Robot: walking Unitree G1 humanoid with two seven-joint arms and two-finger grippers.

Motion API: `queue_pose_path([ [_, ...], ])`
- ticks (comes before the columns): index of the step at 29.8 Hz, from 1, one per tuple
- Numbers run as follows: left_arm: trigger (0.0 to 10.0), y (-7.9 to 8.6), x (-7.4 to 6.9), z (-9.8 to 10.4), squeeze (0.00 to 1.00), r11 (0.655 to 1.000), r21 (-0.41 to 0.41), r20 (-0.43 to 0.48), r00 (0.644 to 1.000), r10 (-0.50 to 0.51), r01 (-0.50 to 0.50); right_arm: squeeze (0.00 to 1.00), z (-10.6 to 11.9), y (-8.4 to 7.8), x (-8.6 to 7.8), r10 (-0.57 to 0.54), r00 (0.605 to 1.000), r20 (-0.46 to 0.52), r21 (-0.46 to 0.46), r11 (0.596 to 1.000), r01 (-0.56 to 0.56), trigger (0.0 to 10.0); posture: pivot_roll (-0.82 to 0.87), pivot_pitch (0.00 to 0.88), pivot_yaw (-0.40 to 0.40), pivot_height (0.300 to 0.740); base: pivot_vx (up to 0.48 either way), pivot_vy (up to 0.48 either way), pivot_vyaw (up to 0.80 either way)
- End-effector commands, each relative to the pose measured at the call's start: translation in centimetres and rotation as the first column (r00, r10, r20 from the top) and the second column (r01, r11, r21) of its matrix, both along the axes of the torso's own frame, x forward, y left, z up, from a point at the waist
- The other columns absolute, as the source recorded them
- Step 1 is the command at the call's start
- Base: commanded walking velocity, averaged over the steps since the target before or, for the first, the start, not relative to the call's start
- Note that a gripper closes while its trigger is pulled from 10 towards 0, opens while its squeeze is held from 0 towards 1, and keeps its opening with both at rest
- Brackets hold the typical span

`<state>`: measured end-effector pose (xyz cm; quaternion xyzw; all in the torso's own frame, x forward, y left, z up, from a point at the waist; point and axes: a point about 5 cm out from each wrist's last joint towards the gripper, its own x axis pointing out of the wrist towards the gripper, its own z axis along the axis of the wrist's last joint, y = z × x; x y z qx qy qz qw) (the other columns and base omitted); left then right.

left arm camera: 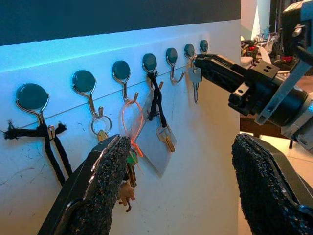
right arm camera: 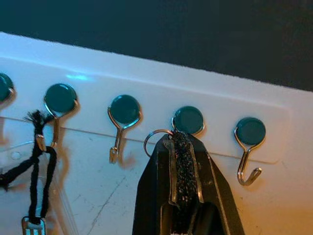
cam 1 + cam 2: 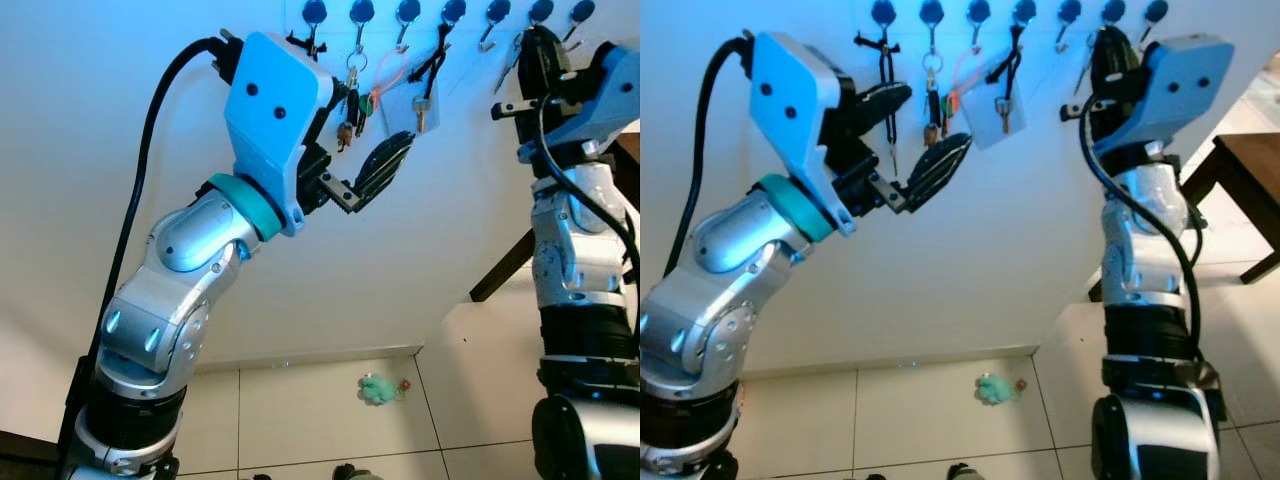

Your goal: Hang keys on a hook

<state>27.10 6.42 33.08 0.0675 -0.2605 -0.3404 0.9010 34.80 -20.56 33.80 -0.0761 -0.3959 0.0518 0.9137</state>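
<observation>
Up against the white wall, the right tool (image 2: 182,161) has its two black fingers pressed together around a flat silver key with a thin wire ring (image 2: 155,139), holding it right at one of the round dark-teal hooks with bent wire ends (image 2: 188,121) on the white hook rail (image 2: 279,122). From the right wrist view the ring sits just beside that hook's wire, touching or nearly so; I cannot tell whether it is already threaded over the bend. So the job looks to be at its last step: the key has been brought to the rail, and what remains is to settle the ring on the hook and let go. The left tool (image 1: 181,191) hangs spread wide with nothing between its fingers, near the hooks further along, where a black cord loop (image 1: 49,142), an orange-looped bunch of keys (image 1: 132,127) and a clear plastic tag with a brass key (image 1: 164,139) already hang. A small green toy (image 3: 378,389) lies on the tiled floor (image 3: 300,410) below.
</observation>
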Motion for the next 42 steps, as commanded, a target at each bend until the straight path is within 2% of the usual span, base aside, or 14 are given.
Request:
queue_pose_path([
  [1,10.0,-0.4,-0.3,0.2,0.0,1.0,0.004,0.009,1.0,-0.026,0.026,0.0,0.1,0.4,-0.5,0.025,0.999,0.024,-0.013,1.0,-0.025,10.0,-0.1,0.138,0.057,0.74,0.0,0.0,0.0],
  [21,10.0,-0.4,-0.2,0.2,0.0,1.0,0.005,0.01,1.0,-0.027,0.027,0.0,0.1,0.7,-0.3,0.034,0.999,0.015,-0.011,0.999,-0.034,10.0,-0.1,0.137,0.058,0.74,0.0,0.0,0.0],
  [24,10.0,-0.3,-0.2,0.2,0.0,1.0,0.004,0.01,1.0,-0.025,0.025,0.0,-0.1,0.7,-0.1,0.024,1.0,-0.005,-0.009,1.0,-0.024,10.0,-0.1,0.137,0.058,0.74,0.0,0.0,0.0],
  [29,10.0,-0.3,-0.3,0.2,0.0,1.0,0.003,0.01,1.0,-0.023,0.023,0.0,-1.2,0.9,1.9,-0.024,0.991,-0.135,-0.005,1.0,0.023,10.0,-0.09,0.139,0.057,0.74,0.0,0.0,0.0],
  [42,10.0,-0.3,-0.3,0.3,0.0,1.0,0.0,0.012,1.0,-0.023,0.023,0.0,-1.6,1.6,2.7,0.014,0.982,-0.188,-0.034,0.999,-0.021,10.0,-0.09,0.146,0.053,0.74,0.0,0.0,0.0],
])
